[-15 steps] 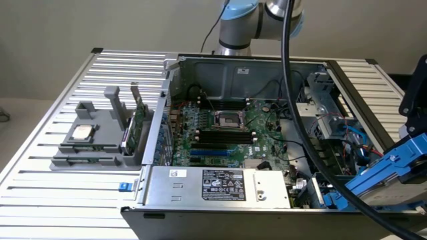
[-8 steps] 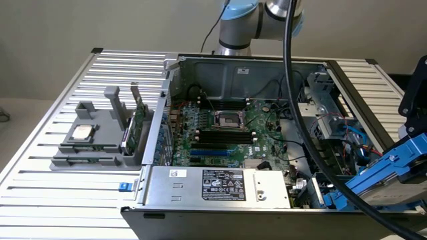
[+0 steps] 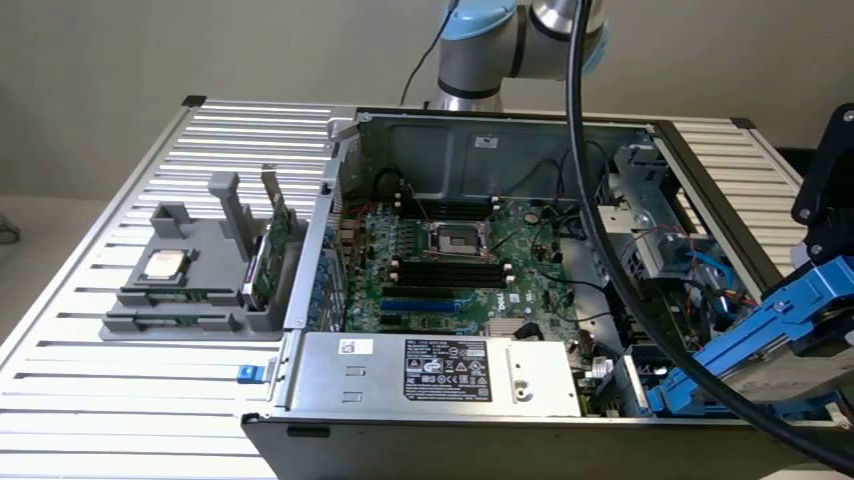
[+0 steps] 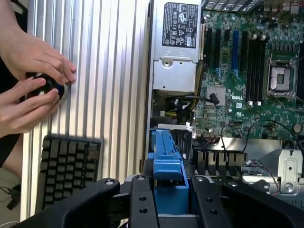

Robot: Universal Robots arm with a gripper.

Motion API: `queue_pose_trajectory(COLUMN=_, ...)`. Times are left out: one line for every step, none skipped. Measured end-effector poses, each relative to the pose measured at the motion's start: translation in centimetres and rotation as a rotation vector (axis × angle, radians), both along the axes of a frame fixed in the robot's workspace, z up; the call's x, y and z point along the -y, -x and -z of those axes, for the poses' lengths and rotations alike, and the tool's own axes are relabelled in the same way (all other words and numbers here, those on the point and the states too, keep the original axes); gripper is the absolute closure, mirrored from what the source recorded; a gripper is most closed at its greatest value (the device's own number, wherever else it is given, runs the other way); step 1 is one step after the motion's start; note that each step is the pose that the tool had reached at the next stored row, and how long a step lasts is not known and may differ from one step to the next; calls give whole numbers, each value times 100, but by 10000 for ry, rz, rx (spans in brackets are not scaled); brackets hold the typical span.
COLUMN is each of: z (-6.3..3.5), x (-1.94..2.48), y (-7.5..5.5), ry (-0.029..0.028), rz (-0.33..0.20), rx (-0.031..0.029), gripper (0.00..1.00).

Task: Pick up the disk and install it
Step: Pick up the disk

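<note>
Fingers (image 4: 142,202) of the gripper (image 4: 168,194) are pressed against both sides of the disk (image 4: 166,164), which is pinched between them by its blue carrier and seen edge-on. In the exterior view the disk is held tilted at the exterior view's right, over the near corner of the open computer case (image 3: 467,140) and apart from the motherboard (image 3: 454,270).

Beyond the disk, the silver power supply (image 4: 178,42) with its black-and-white label is set along the case edge. The motherboard is laid flat beside it, with an uncovered CPU socket (image 3: 454,240) near its middle.

Outside the case, a slatted metal table (image 3: 134,400) is spread toward the exterior view's left. A grey fixture (image 3: 174,310) is placed on it, carrying a small silver chip (image 3: 163,263) and an upright green circuit card (image 3: 276,260).

At the table's edge, a black keyboard (image 4: 66,166) is seen. One hand of a person (image 4: 33,52) and the other hand (image 4: 23,109) are closed round a small dark object (image 4: 47,85).
</note>
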State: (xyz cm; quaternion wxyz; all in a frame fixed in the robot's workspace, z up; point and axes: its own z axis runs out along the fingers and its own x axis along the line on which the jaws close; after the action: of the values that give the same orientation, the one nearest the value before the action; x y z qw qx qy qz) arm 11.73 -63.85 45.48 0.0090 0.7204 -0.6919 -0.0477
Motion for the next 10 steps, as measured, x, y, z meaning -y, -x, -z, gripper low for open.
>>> queue_pose_trajectory(z=2, x=-33, y=-2, ry=3, rz=1, rx=-1, gripper=67)
queue_pose_trajectory(z=3, x=-39, y=-17, ry=4, rz=2, rx=-23, gripper=67)
queue_pose_trajectory(z=4, x=-40, y=-27, ry=2, rz=14, rx=-24, gripper=67)
queue_pose_trajectory(z=-1, x=-40, y=-27, ry=4, rz=22, rx=-28, gripper=67)
queue_pose_trajectory(z=4, x=-41, y=-28, ry=-1, rz=38, rx=-29, gripper=67)
queue_pose_trajectory(z=7, x=-46, y=-28, ry=0, rz=48, rx=-29, gripper=67)
queue_pose_trajectory(z=7, x=-50, y=-28, ry=6, rz=59, rx=-32, gripper=67)
queue_pose_trajectory(z=10, x=-50, y=-28, ry=6, rz=67, rx=-34, gripper=67)
queue_pose_trajectory(z=11, x=-50, y=-28, ry=6, rz=70, rx=-35, gripper=67)
queue_pose_trajectory(z=11, x=-50, y=-27, ry=8, rz=73, rx=-38, gripper=67)
